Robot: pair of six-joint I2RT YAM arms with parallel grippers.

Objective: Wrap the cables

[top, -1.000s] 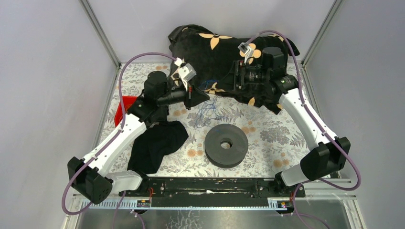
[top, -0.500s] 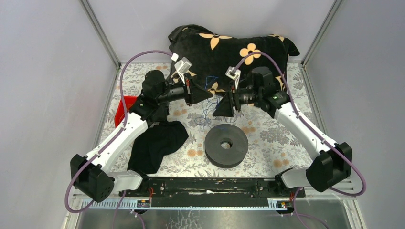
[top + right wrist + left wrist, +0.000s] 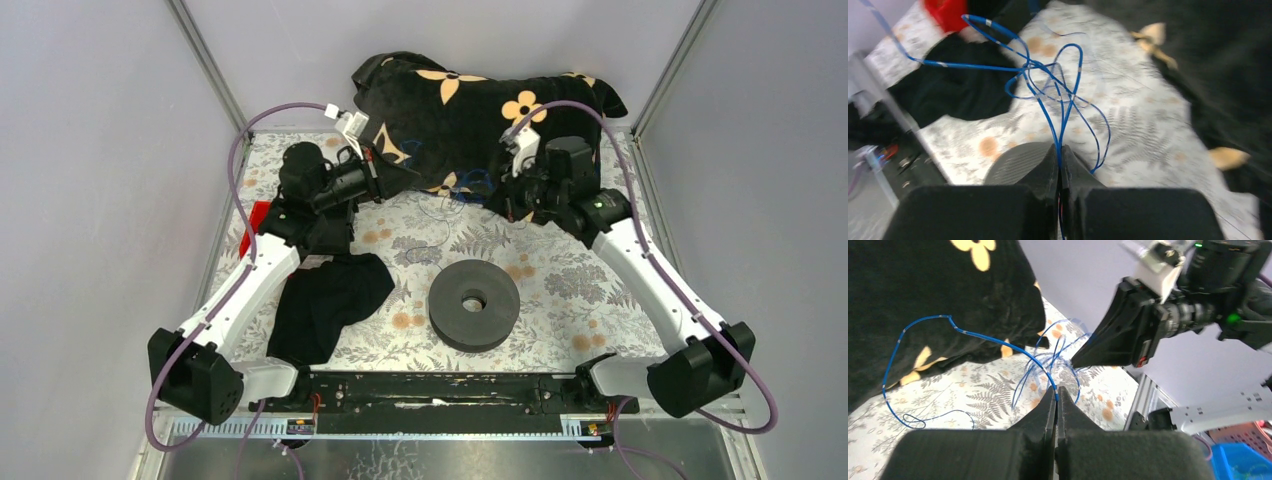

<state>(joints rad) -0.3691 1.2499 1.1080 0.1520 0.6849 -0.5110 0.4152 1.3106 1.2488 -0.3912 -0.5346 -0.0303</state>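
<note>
The cables are thin blue wires (image 3: 982,338) in a loose tangle, hanging between my two grippers above the floral mat. My left gripper (image 3: 1056,389) is shut on one blue strand at its tips; in the top view it (image 3: 390,172) sits at the back left, by the black flowered cloth. My right gripper (image 3: 1059,146) is shut on a pair of blue strands (image 3: 1053,107), and it (image 3: 497,200) faces the left one from the back right. The black disc spool (image 3: 474,303) lies flat at the table's middle, nearer than both grippers and apart from them.
A big black cloth with tan flowers (image 3: 470,100) is heaped at the back. A smaller black cloth (image 3: 325,300) lies front left, and a red container (image 3: 262,222) shows beside the left arm. Grey walls with metal posts close in the table.
My right gripper has gone from open to shut on the blue strands and drawn back to the right. My left arm has moved back and left, keeping its strand.
</note>
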